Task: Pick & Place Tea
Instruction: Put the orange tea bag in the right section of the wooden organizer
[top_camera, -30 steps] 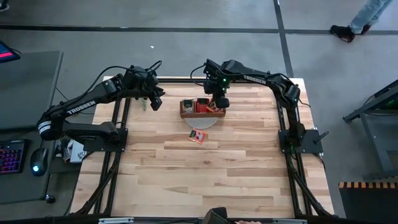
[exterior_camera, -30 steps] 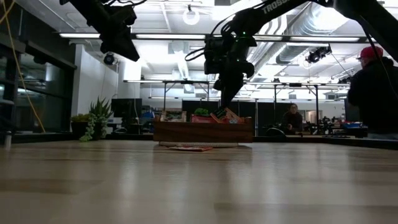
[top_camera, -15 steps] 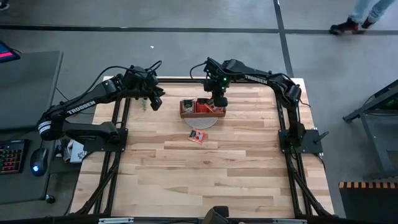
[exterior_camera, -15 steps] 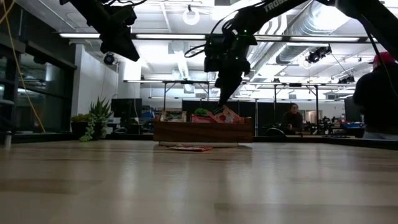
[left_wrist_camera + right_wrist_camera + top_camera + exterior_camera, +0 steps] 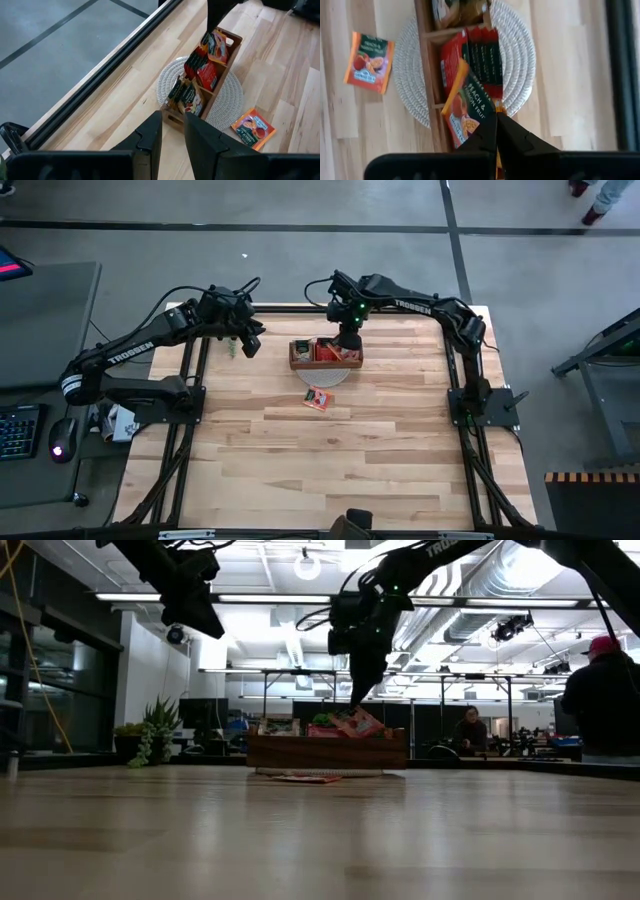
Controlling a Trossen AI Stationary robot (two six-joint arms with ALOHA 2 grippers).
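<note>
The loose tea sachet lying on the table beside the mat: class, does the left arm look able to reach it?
Probably yes: the loose sachet lies uncovered on the table; the left gripper hovers nearby.

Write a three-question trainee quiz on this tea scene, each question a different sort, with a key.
1. True or false: the right pincer is shut on a sachet over the tray.
2. Where does the loose sachet lie? A) in the tray B) on the table beside the mat C) in the left pincer
3. Fill in: the tray stands on a round woven ____.

Key: 1 true; 2 B; 3 mat.
</note>
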